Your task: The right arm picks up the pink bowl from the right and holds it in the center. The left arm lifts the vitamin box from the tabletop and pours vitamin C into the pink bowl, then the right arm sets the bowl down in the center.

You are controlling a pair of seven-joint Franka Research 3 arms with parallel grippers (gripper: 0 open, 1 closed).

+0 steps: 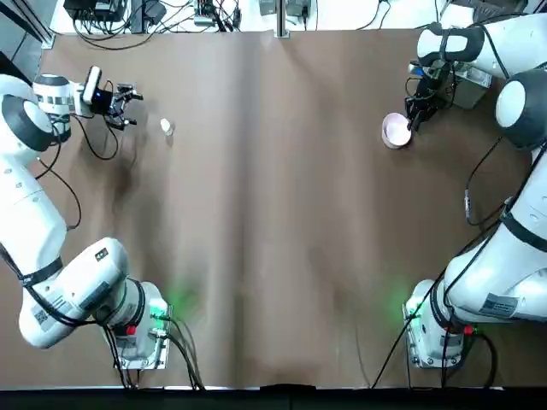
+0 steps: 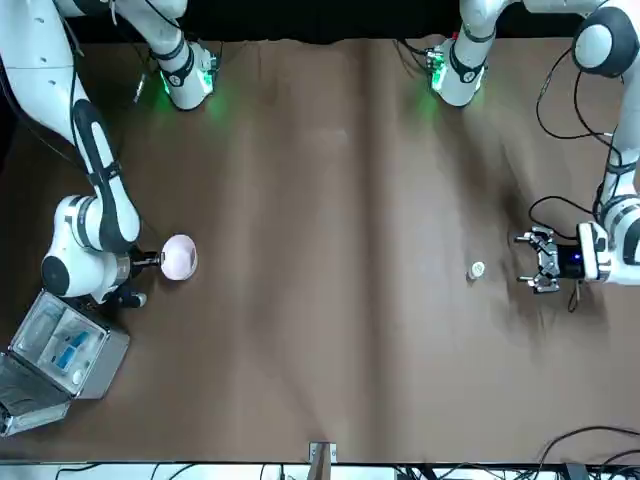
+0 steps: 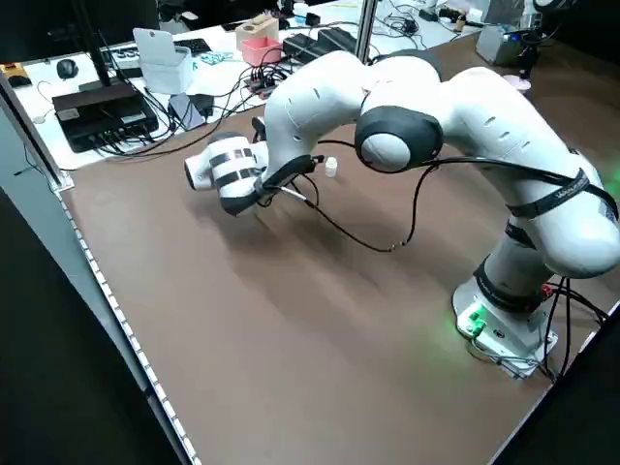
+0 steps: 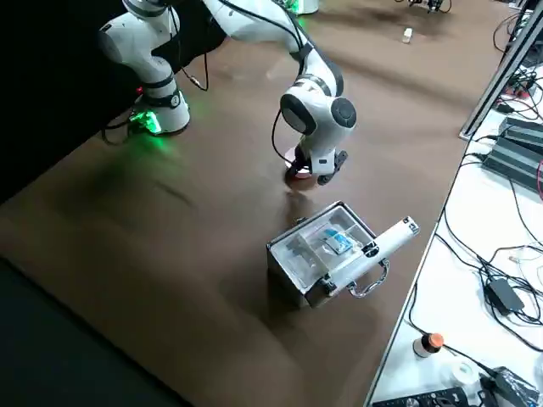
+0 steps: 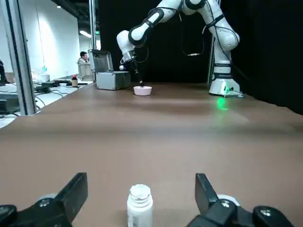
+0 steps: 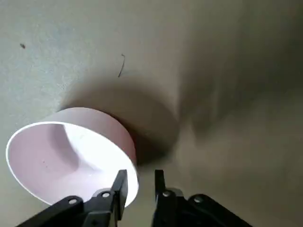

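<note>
The pink bowl (image 1: 396, 131) (image 2: 180, 256) rests on the tabletop (image 1: 273, 213) at the far right. My right gripper (image 1: 416, 116) (image 6: 139, 183) comes down at the bowl's edge. In the right wrist view its fingers stand close together astride the rim of the pink bowl (image 6: 71, 151), one inside and one outside. The vitamin box (image 1: 167, 127) (image 2: 477, 269) stands upright at the far left. My left gripper (image 1: 128, 107) (image 5: 140, 182) hovers low just beside it, open, with the vitamin box (image 5: 139, 205) a little ahead of its spread fingers.
A grey hinged case (image 2: 60, 350) (image 4: 327, 250) lies open at the table's far right corner, behind the right gripper. Cables and equipment (image 1: 128, 13) line the far edge. The wide middle of the brown tabletop lies between the two arms.
</note>
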